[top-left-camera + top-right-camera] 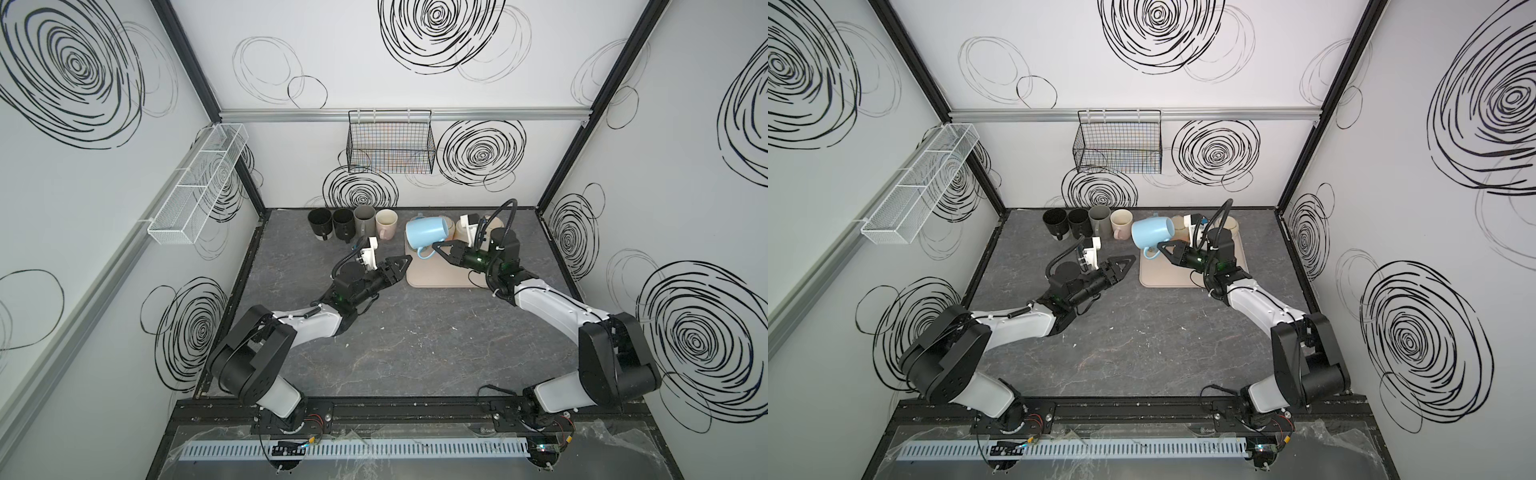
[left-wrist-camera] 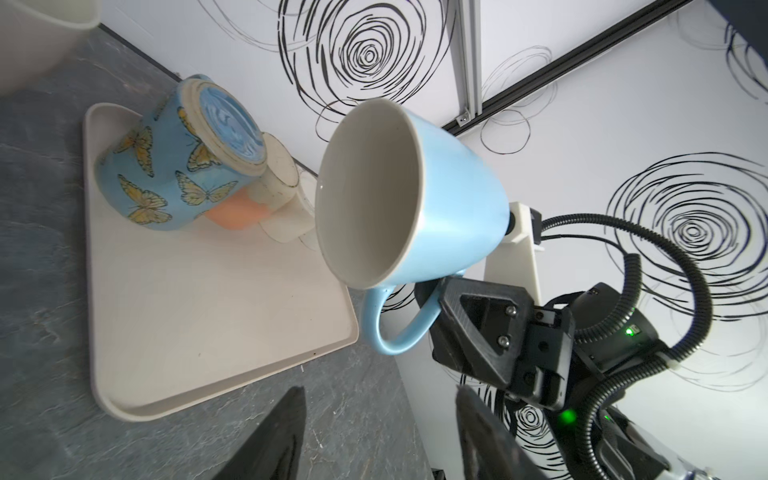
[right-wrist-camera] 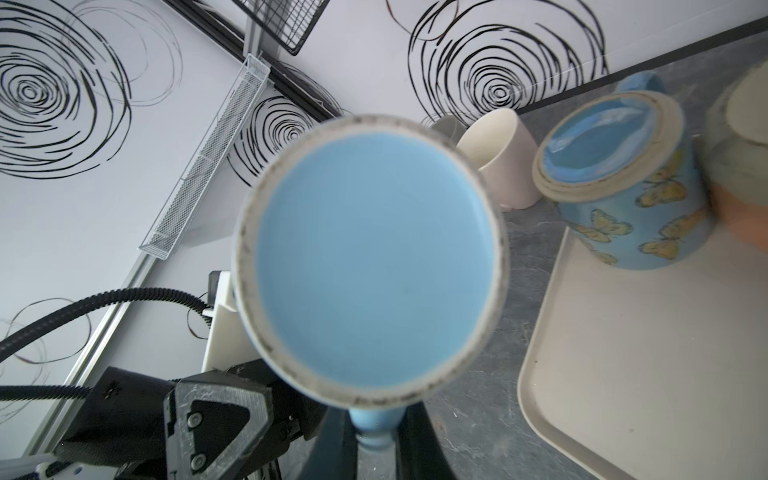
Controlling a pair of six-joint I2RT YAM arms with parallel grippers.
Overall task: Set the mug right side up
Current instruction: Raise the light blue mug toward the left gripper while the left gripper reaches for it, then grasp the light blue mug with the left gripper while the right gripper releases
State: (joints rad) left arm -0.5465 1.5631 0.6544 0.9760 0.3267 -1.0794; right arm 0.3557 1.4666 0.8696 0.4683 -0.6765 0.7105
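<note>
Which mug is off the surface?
The plain light-blue mug, held sideways by its handle in the right end effector; the others rest on table or tray.

A lab robot cell: scribble-patterned panels (image 1: 332, 50) and black frame posts (image 1: 189, 58) wall in the grey tabletop (image 1: 415, 345), a mounting rail (image 1: 415, 411) along its front.

The right gripper (image 3: 374, 436) clamps the blue mug (image 3: 370, 257) by its handle, base filling mid-view.

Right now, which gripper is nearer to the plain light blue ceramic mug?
Right. The right gripper is shut on the light blue mug's handle, holding it tipped on its side. The left gripper is open, apart from it, facing its mouth.
</note>
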